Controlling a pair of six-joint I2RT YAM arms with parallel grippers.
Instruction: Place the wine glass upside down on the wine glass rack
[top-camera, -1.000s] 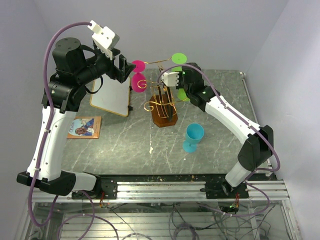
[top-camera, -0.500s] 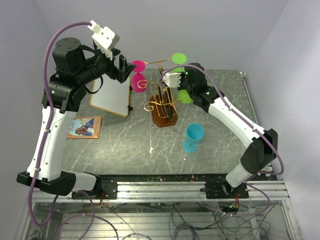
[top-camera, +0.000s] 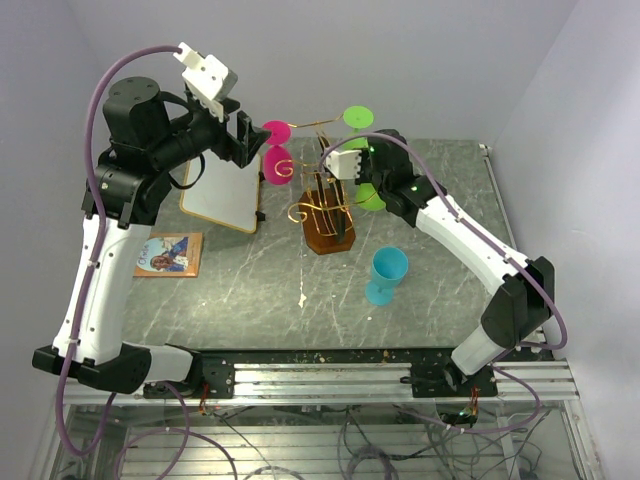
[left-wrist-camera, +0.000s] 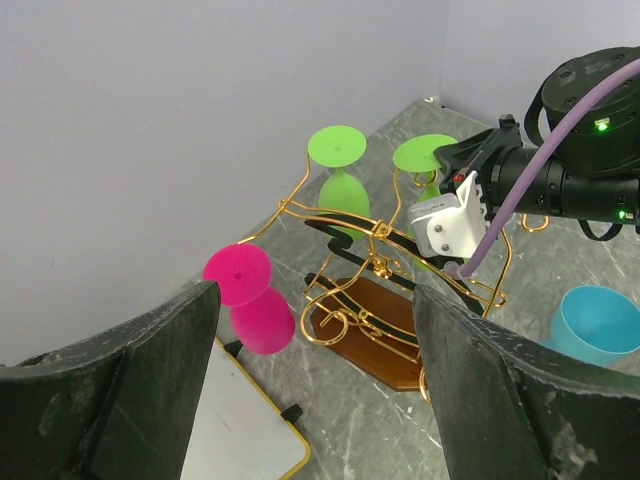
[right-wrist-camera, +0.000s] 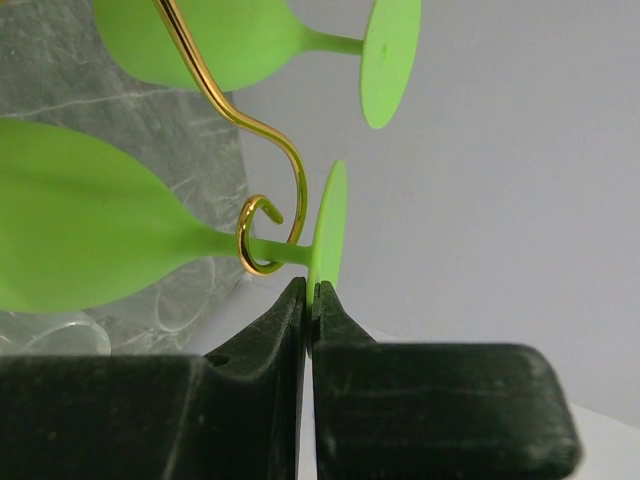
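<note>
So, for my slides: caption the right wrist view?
The right gripper pinches a green wine glass's foot, its stem hooked in the rack's gold curl.

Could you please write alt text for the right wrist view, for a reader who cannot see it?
The right arm's black fingers pinch the edge of the foot of a green wine glass, whose stem sits in the curled end of a gold rack arm. A second green glass shows above it.

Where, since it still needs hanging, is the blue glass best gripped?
Probably the narrow stem under the bowl, coming in level from the right. The blue glass stands upright on its foot, with the rack to its left, and must be flipped afterwards.
</note>
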